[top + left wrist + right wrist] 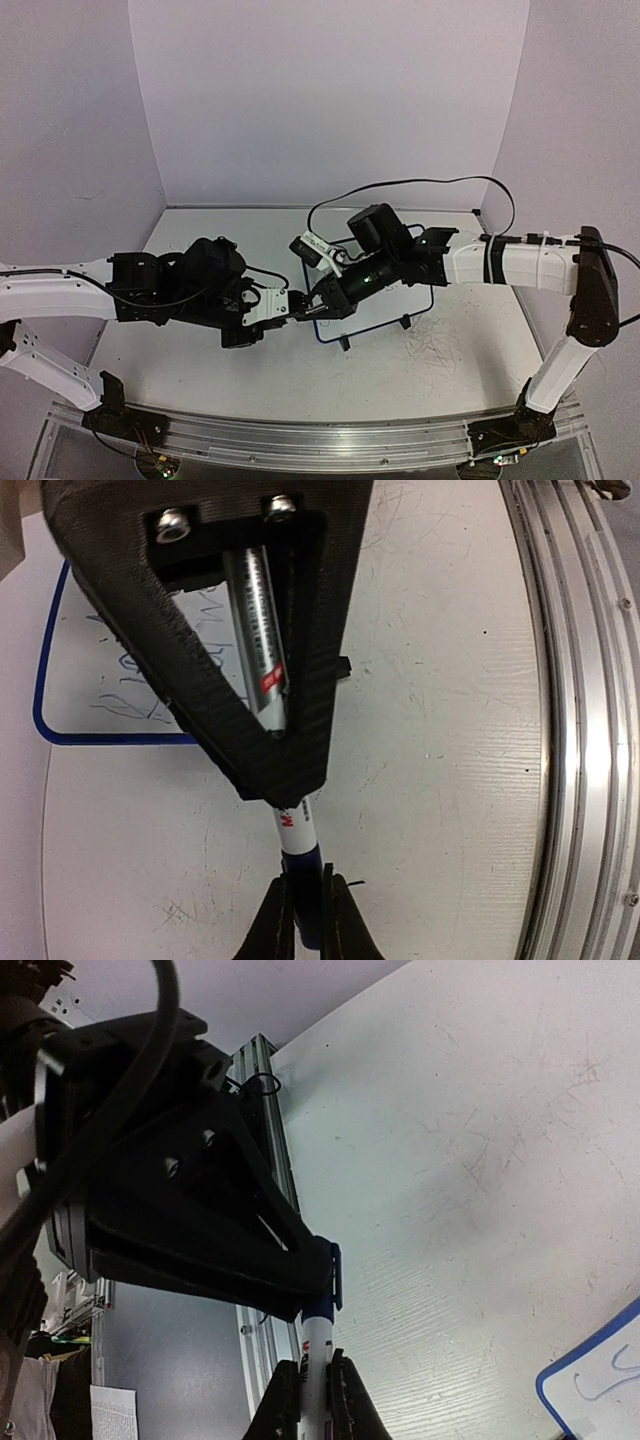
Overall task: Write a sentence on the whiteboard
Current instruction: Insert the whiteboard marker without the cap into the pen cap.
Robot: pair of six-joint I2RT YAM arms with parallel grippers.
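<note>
A marker (297,830) with a white barrel and blue cap hangs between both grippers well above the table, at the whiteboard's (390,305) left edge. My left gripper (305,885) is shut on the blue cap (318,1305). My right gripper (314,1370) is shut on the white barrel, which runs up through its black frame in the left wrist view. From the top view the left gripper (298,305) and right gripper (318,298) meet tip to tip. Thin dark handwriting, the sentence (120,670), shows on the blue-framed whiteboard (40,680), mostly hidden by the right gripper.
An aluminium rail (320,440) runs along the near table edge, close to the right of the grippers in the left wrist view. Faint grey scribbles (430,345) mark the tabletop by the board. Two black clip feet (344,343) stick out from the board's near edge.
</note>
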